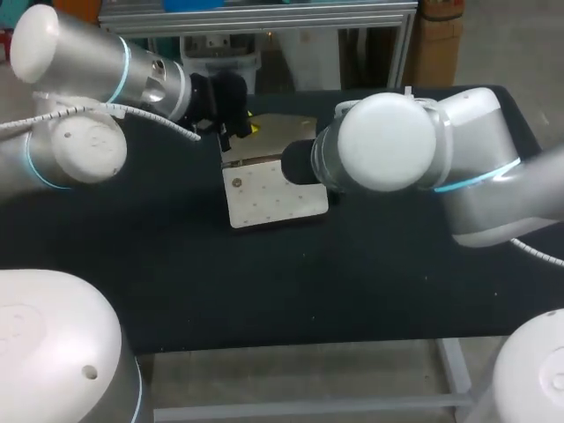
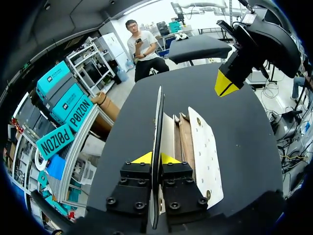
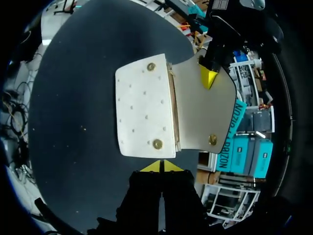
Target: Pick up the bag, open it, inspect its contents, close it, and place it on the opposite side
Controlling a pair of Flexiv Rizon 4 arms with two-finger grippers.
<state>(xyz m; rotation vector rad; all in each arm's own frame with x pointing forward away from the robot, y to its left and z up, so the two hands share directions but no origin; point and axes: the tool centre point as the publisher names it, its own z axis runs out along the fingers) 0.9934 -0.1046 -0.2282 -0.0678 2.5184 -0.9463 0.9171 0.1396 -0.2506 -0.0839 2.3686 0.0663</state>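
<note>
1. Bag [image 1: 273,198]: flat on the table [image 1: 176,282], mid-width and toward the far edge. Long axis parallel to that edge.
2. Flap [image 2: 157,112]: stands on edge above the body, hinged along the long axis.
3. Left gripper [image 2: 155,157]: clamped on the flap's free edge from both sides, over the bag's far left part.
4. Right gripper [image 3: 160,166]: tips pressed together, nothing held. Just off the bag's right end, in line with the long axis, apparently not touching.
5. Judged: opening under way, inspection not yet done.
</note>
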